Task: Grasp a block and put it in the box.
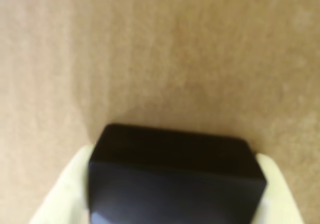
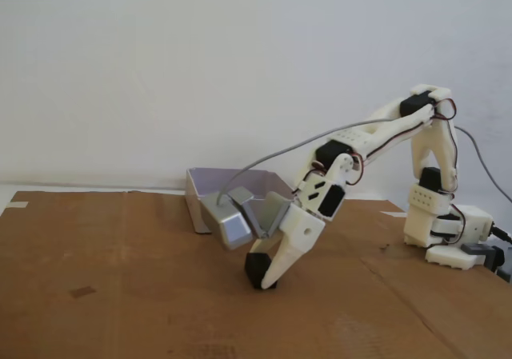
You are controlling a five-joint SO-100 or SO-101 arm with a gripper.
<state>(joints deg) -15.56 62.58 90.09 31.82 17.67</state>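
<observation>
A black block (image 2: 258, 270) sits on the brown cardboard sheet (image 2: 120, 295) near the middle of the fixed view, with the white gripper (image 2: 267, 277) closed around it. The block's underside appears to rest on the cardboard, though the angle leaves the contact line hard to judge.

In the wrist view the same block (image 1: 175, 176) fills the lower centre of the picture, blurred and dark, and a pale finger (image 1: 65, 189) presses against each of its two sides. Plain tan cardboard (image 1: 175, 54) spreads out behind it.

Just behind and to the left of the block in the fixed view stands the box (image 2: 228, 203), a grey, silvery open container with plain, smooth walls. The gripper's silvery camera hangs close above the block but apart from it. The box rests on the far part of the cardboard, against a plain white wall (image 2: 200, 63).

The arm (image 2: 360, 147) reaches in from the right of the fixed view, bent downward in a long arc from its base (image 2: 452, 235), which is planted at the cardboard's right edge. Black motors show at its joints, and a grey cable (image 2: 272, 157) loops from the upper arm down to the gripper's camera. A strip of tape (image 2: 16, 205) holds the cardboard's far left corner.
</observation>
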